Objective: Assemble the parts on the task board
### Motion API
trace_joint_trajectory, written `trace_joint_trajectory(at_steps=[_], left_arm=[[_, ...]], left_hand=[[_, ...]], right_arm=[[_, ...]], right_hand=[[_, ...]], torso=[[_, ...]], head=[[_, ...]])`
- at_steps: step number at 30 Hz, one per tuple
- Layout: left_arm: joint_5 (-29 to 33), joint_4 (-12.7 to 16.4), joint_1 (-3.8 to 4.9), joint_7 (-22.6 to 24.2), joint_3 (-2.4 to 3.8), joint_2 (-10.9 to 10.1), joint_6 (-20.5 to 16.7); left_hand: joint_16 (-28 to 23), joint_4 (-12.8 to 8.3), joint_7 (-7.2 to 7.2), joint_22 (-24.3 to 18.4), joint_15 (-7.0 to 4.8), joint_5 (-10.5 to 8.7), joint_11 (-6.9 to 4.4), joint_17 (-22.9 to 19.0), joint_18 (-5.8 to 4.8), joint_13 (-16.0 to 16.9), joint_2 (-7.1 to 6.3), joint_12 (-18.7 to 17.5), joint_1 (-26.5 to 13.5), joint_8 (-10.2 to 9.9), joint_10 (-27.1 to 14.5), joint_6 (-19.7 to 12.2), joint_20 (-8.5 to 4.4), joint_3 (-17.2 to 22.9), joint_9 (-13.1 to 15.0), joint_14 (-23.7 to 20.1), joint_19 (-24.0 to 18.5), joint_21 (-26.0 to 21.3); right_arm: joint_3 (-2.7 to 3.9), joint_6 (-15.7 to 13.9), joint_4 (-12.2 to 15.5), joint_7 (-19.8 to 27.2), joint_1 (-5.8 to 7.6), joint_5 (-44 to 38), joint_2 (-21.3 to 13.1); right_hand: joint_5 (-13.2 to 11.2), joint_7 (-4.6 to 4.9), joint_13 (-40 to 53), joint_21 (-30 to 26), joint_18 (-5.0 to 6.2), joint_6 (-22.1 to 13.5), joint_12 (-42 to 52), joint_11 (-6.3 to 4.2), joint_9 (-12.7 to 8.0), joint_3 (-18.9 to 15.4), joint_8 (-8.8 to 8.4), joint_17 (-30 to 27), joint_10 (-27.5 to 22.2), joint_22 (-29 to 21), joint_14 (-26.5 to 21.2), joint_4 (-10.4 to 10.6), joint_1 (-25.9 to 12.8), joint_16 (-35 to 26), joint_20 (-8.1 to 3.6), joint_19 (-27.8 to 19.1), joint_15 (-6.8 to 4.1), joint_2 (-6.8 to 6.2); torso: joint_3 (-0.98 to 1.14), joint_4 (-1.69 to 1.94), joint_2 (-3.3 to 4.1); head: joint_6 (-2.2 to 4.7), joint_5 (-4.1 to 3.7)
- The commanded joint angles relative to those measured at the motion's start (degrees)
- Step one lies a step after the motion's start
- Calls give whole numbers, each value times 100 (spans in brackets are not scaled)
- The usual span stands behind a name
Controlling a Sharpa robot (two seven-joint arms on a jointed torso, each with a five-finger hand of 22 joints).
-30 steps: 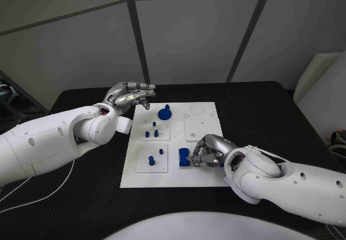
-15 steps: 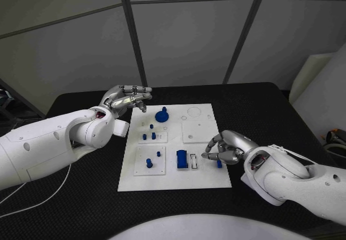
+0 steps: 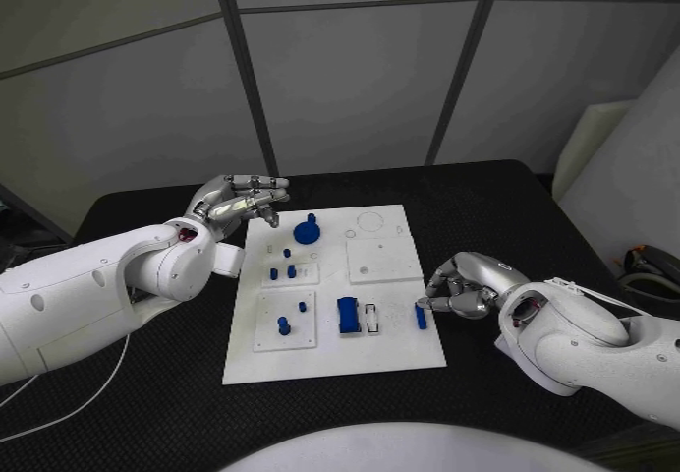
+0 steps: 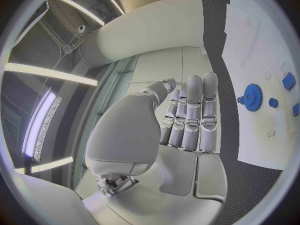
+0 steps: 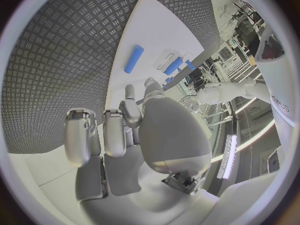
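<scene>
The white task board (image 3: 390, 349) lies mid-table (image 3: 538, 211), with blue parts on it: a gear (image 3: 308, 233) far, a block (image 3: 347, 314) near. A small bar (image 3: 421, 315) lies beside the empty, curled right hand (image 3: 461, 285). The left hand (image 3: 238, 199), fingers together, holds nothing at the board's far-left corner.

The place looked like a robotics lab or test cell rather than a home or shop. A desk (image 3: 525, 211) covered in black studded matting stood against plain grey partition panels (image 3: 128, 128) joined by dark metal strips, and a white task board (image 3: 390, 349) with small blue parts (image 3: 347, 315) in moulded recesses lay in the middle of the desk. Long ceiling strip lights (image 4: 40, 122) showed overhead in the left wrist view, and a pale cable (image 3: 64, 393) trailed across the desk near its left edge.
</scene>
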Motion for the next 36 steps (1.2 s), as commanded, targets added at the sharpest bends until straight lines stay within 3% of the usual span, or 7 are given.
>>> trace_joint_trajectory(at_steps=[1, 5, 23, 36], left_arm=[[12, 11, 2, 38, 5, -5, 62], [12, 13, -4, 39, 5, -6, 63], [12, 24, -23, 43, 5, -13, 69], [12, 24, -26, 43, 6, -30, 68]], left_hand=[[14, -10, 4, -2, -16, -19, 0, -5, -56, 8, 66, 34, -2, 21, -47, -52, 1, -28, 1, -37, -51, -40], [14, -10, 4, -2, -16, -19, 0, -5, -56, 8, 66, 34, -2, 21, -47, -52, 1, -28, 1, -37, -51, -40], [14, -10, 4, -2, -16, -19, 0, -5, -56, 8, 66, 34, -2, 21, -47, -52, 1, -28, 1, -37, -51, -40], [14, -10, 4, -2, -16, -19, 0, -5, -56, 8, 66, 34, -2, 21, -47, -52, 1, -28, 1, -37, -51, -40]], right_arm=[[3, 379, -11, -258, 2, -398, 10], [1, 542, -49, -310, -1, -432, 72], [-16, 880, -326, -396, -26, -454, 380], [-20, 1270, -378, -531, -218, -560, 505]], right_hand=[[-18, -17, 12, 35, -33, 82, 22, -1, -8, -76, -34, 11, 38, 1041, 320, 22, 10, 7, 10, 182, 12, -22], [-35, -33, 18, 34, -33, 146, 22, -11, -7, -123, -41, 10, 42, 1041, 320, 61, -14, 5, 4, 182, 4, -38], [-46, -46, 2, 23, -29, 194, -4, -21, -2, -158, -44, -1, 32, 1029, 317, 84, -26, -2, -2, 172, -3, -50], [-71, -78, 6, 13, -26, 276, -17, -47, 17, -179, -37, -8, 22, 1020, 313, 55, 70, -10, -18, 162, -24, -57]], torso=[[-9, 10, 1], [-2, 8, 2], [-8, 20, -5], [-8, 10, -3]], head=[[-17, -20], [-30, -21], [-87, -9], [-114, 18]])
